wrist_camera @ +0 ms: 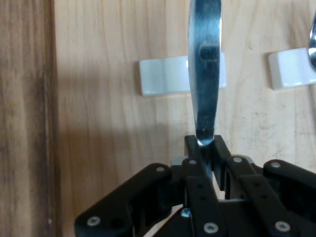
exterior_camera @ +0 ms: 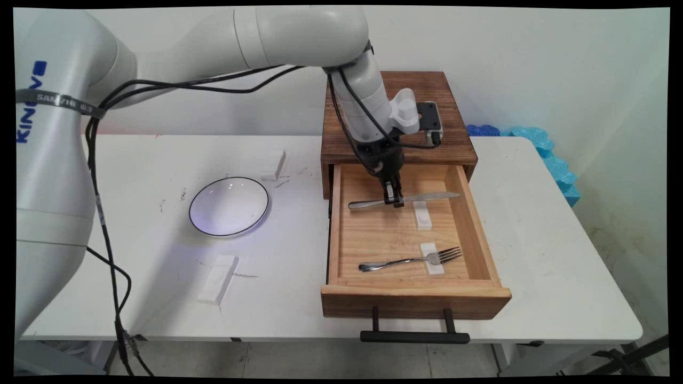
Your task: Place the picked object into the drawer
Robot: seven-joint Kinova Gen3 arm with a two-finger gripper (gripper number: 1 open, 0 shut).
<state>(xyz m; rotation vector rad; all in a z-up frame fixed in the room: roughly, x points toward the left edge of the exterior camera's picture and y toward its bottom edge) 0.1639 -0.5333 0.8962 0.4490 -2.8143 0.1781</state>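
Note:
My black gripper (exterior_camera: 395,202) reaches down into the open wooden drawer (exterior_camera: 469,224) and is shut on a steel table knife (exterior_camera: 427,197) near the middle of its length. The knife lies level across the drawer's back part, handle to the left, blade to the right over a small white rest (exterior_camera: 422,218). In the hand view the knife blade (wrist_camera: 205,64) runs straight up from between the closed fingers (wrist_camera: 193,148) and crosses that white rest (wrist_camera: 160,76). A steel fork (exterior_camera: 411,260) lies nearer the drawer's front, its neck on a second white rest (exterior_camera: 432,261).
The drawer belongs to a dark wooden cabinet (exterior_camera: 453,133) at the table's back. A white bowl with a dark rim (exterior_camera: 229,206) sits to the left. Two white blocks (exterior_camera: 217,278) (exterior_camera: 275,165) lie on the table. The drawer's black handle (exterior_camera: 414,336) juts past the table's front edge.

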